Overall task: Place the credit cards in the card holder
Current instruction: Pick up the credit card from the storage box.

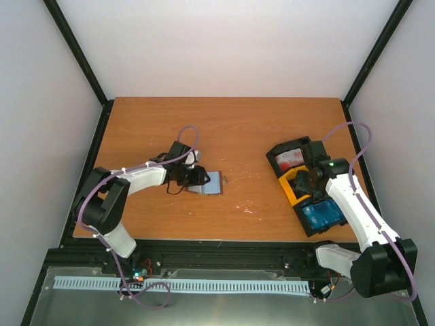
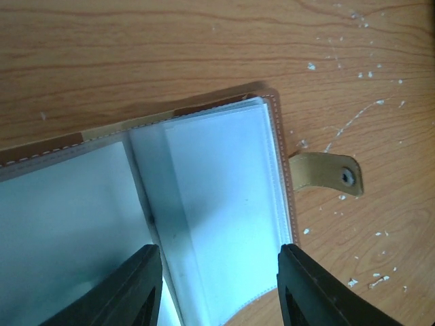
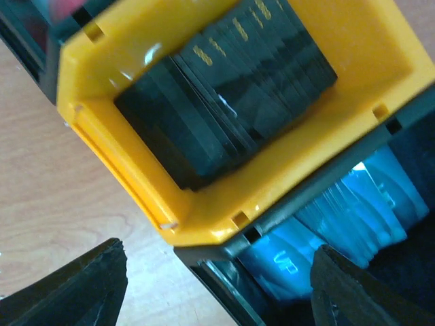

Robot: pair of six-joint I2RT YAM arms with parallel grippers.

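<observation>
The card holder (image 2: 224,176) lies open on the table, brown edge and clasp strap (image 2: 333,175) to the right, pale clear sleeves showing; it also shows as the card holder (image 1: 212,183) from above. My left gripper (image 2: 221,275) is open low over it, its fingers straddling the right-hand page, one by the fold and one at the outer edge. My right gripper (image 3: 217,285) is open wide with nothing in it, hovering over the corner of the yellow tray (image 3: 122,163). Dark credit cards (image 3: 231,88) stand in that tray. Blue credit cards (image 3: 340,217) fill the adjoining black tray.
Three trays sit in a row at the right: a black one with red and white cards (image 1: 291,159), the yellow tray (image 1: 288,188), and a black one with blue cards (image 1: 321,216). Black frame posts run along the table's side edges.
</observation>
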